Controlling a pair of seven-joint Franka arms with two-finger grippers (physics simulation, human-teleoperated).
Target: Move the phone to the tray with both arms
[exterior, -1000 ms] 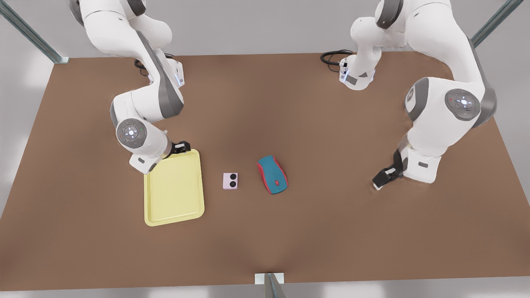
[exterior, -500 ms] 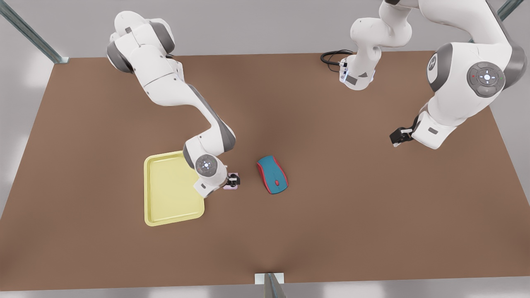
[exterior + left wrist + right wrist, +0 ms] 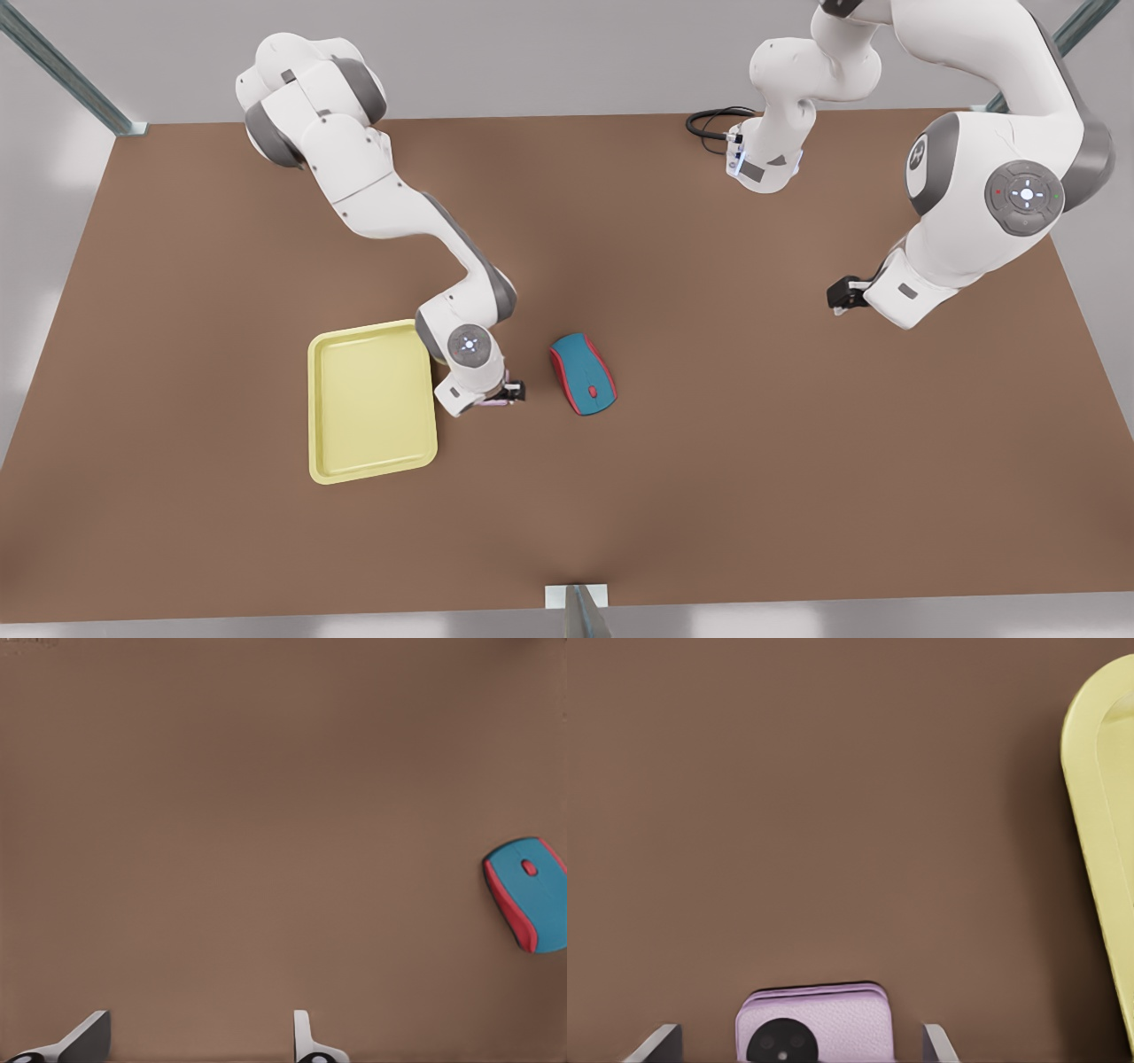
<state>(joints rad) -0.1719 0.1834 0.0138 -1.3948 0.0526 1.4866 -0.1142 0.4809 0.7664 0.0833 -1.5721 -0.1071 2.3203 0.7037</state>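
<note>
Jaws of the right gripper (image 3: 512, 392) spread astride the phone (image 3: 812, 1024), tray (image 3: 372, 403) and mouse (image 3: 582, 373) flanking; left gripper (image 3: 837, 297) released, well apart above bare worktop (image 3: 709, 443).

The phone (image 3: 813, 1025) is a small pale pink slab with a black round camera circle showing, lying flat on the brown surface (image 3: 709, 461) just beside the tray (image 3: 372, 403), on the side toward the front view's right. In the front view only a thin pink edge of it shows. The tray is pale yellow, rectangular and shallow, with rounded corners and a raised rim, lying flat.
</note>
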